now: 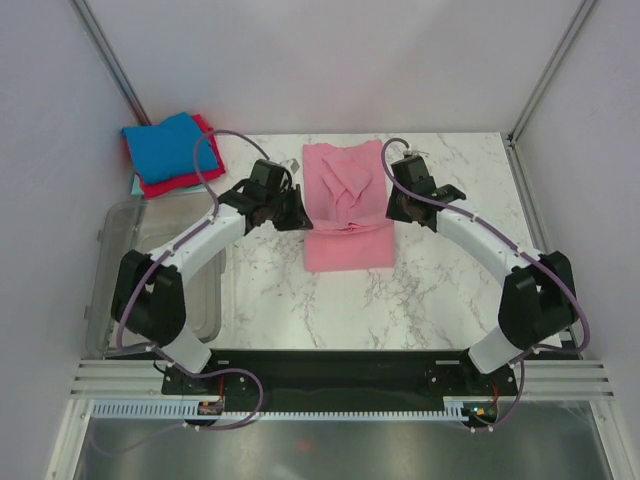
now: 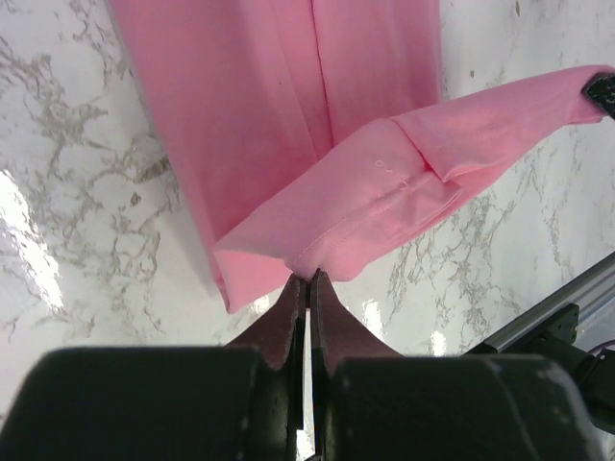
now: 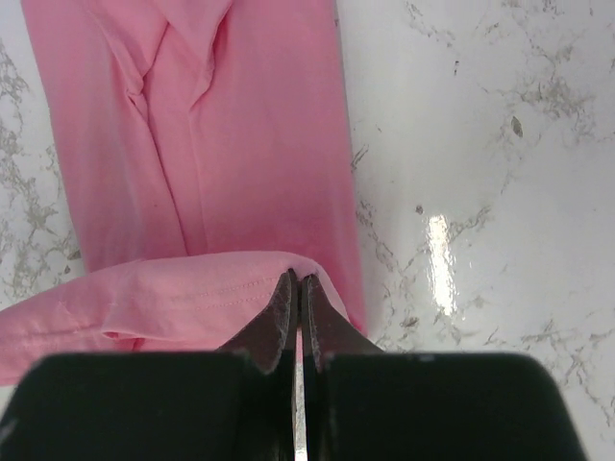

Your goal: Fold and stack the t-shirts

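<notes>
I work on a white marble-look table (image 1: 400,300), glossy, with grey veins and bright spots of reflected light. Plain pale walls (image 1: 350,60) close it in on three sides, with thin metal posts in the far corners, and a ribbed metal rail (image 1: 340,378) runs along the near edge by my bases. A clear plastic tub (image 1: 110,230), rectangular with rounded corners, sits at the left edge.

The pink t-shirt (image 1: 345,245) lies in the middle of the table as a long, narrow strip running from far to near. It is soft matte cloth, rumpled into small folds at the far end and flat at the near end. My left gripper (image 2: 307,280) has its fingers pressed together on a hemmed edge of this shirt. My right gripper (image 3: 296,279) pinches the same edge at the other side, where a line of stitching shows. The cloth between them hangs as a loose band above the rest of the shirt.

In the far left corner, well apart from this, is a folded stack: a blue shirt (image 1: 165,140) on top, a red shirt (image 1: 175,183) under it, and a teal shirt (image 1: 133,186) showing only as a sliver.
</notes>
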